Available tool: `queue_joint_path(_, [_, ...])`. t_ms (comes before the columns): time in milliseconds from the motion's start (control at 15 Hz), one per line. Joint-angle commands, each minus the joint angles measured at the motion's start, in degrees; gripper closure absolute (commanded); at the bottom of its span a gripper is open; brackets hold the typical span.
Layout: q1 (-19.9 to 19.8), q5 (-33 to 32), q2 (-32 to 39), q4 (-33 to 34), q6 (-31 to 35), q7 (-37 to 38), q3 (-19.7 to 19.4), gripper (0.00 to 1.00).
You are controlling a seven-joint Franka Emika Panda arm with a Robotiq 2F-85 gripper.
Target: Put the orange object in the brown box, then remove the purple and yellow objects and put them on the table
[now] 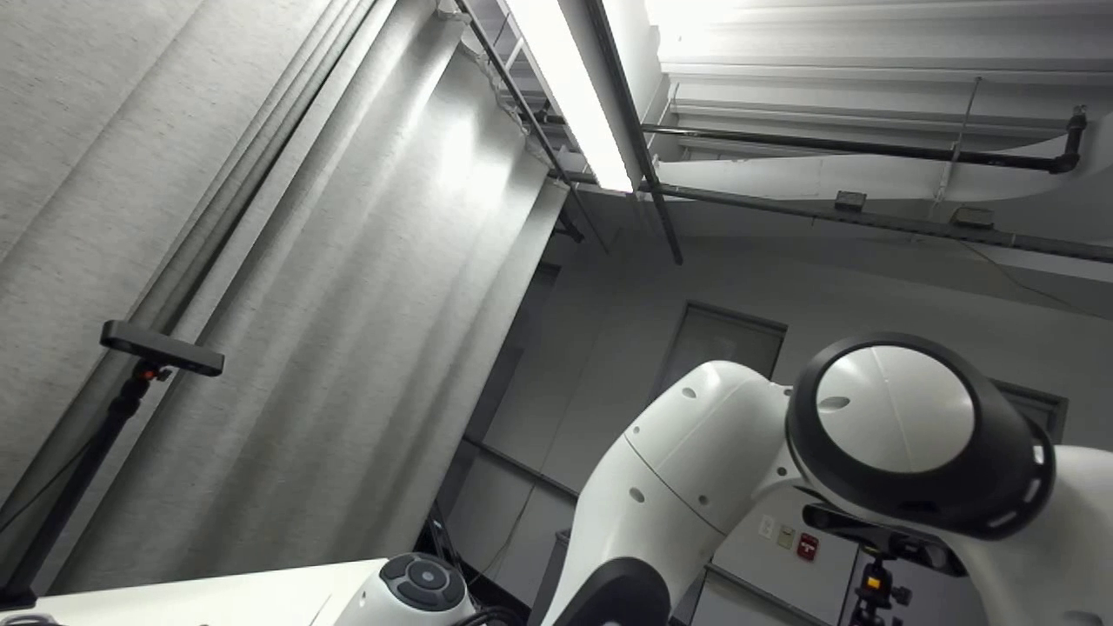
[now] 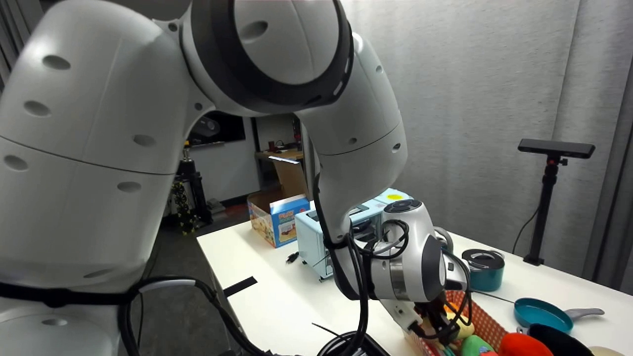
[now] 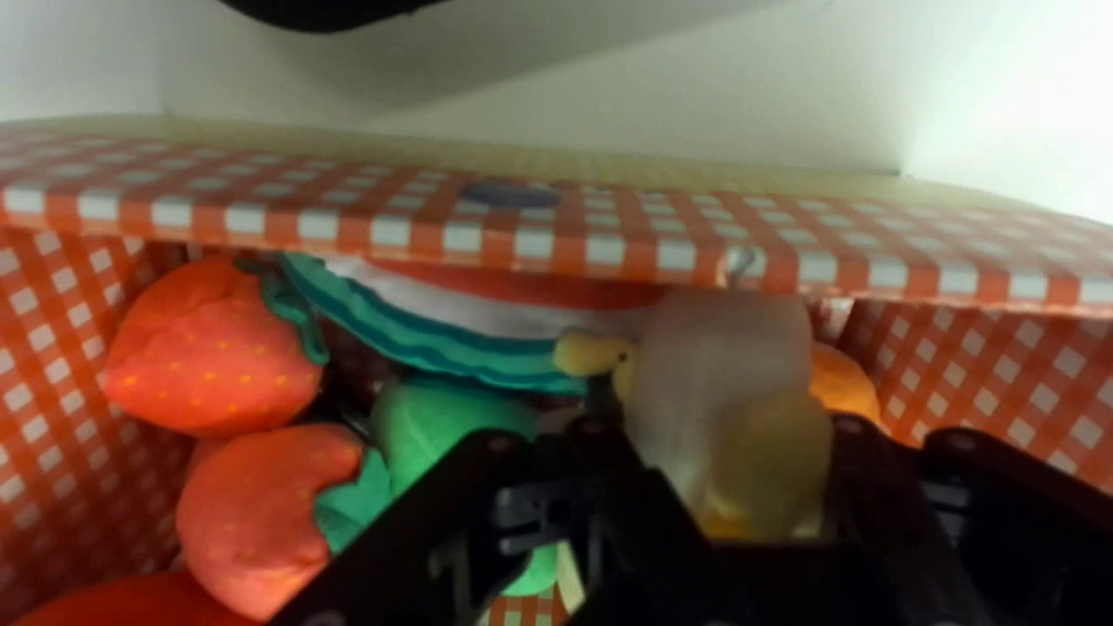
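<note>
In the wrist view an orange round object (image 3: 842,382) lies at the right inside a red-and-white checked box (image 3: 522,230), partly behind my right finger. A blurred pale and yellow object (image 3: 739,382) stands between my gripper's fingers (image 3: 726,426). The gripper is partly closed around it, down inside the box; whether a finger touches the object is unclear. In an exterior view the checked box (image 2: 482,321) shows yellow (image 2: 466,329) and orange (image 2: 450,307) beside my gripper, whose fingertips are hidden. No purple object clearly shows. A cardboard box with printed sides and brown flap (image 2: 291,178) stands farther back.
Red strawberry-like soft toys (image 3: 213,356), a green one (image 3: 435,426) and a striped slice (image 3: 452,335) share the checked box. A light-blue toaster oven (image 2: 311,242), teal pot (image 2: 487,274), teal pan (image 2: 541,315) and black pan (image 2: 559,341) stand around. Cables hang from my arm.
</note>
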Motion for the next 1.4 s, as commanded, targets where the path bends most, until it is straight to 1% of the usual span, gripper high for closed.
queue_joint_path(0, [-0.4, -0.4, -1.5, 1.0, -1.2, -1.8, 0.4, 0.9])
queue_joint_path(67, [0.1, -0.9, -2.3, 0.9, -1.5, -2.0, 0.1, 0.97])
queue_joint_path(133, [0.5, -1.2, -3.3, 0.6, -1.8, -2.3, 0.0, 0.99])
queue_joint_path(200, [0.0, -0.8, -4.4, 0.0, -1.2, -3.0, 1.1, 1.0])
queue_joint_path(267, [-0.1, -0.6, -5.5, -0.4, -0.9, -3.4, 1.7, 0.97])
queue_joint_path(533, [0.0, -0.5, -11.3, -2.5, -1.2, -5.3, 4.6, 0.97])
queue_joint_path(800, [-1.6, 3.2, -16.5, -6.5, -1.8, -8.6, 9.6, 0.97])
queue_joint_path(1067, [-2.8, 11.7, -19.9, -11.8, -2.6, -12.6, 15.7, 0.97])
queue_joint_path(1133, [3.6, 18.8, -20.6, -13.4, -2.4, -17.2, 11.1, 0.97])
queue_joint_path(1333, [7.0, 30.9, -20.9, -15.2, -3.8, -25.0, 11.4, 0.97])
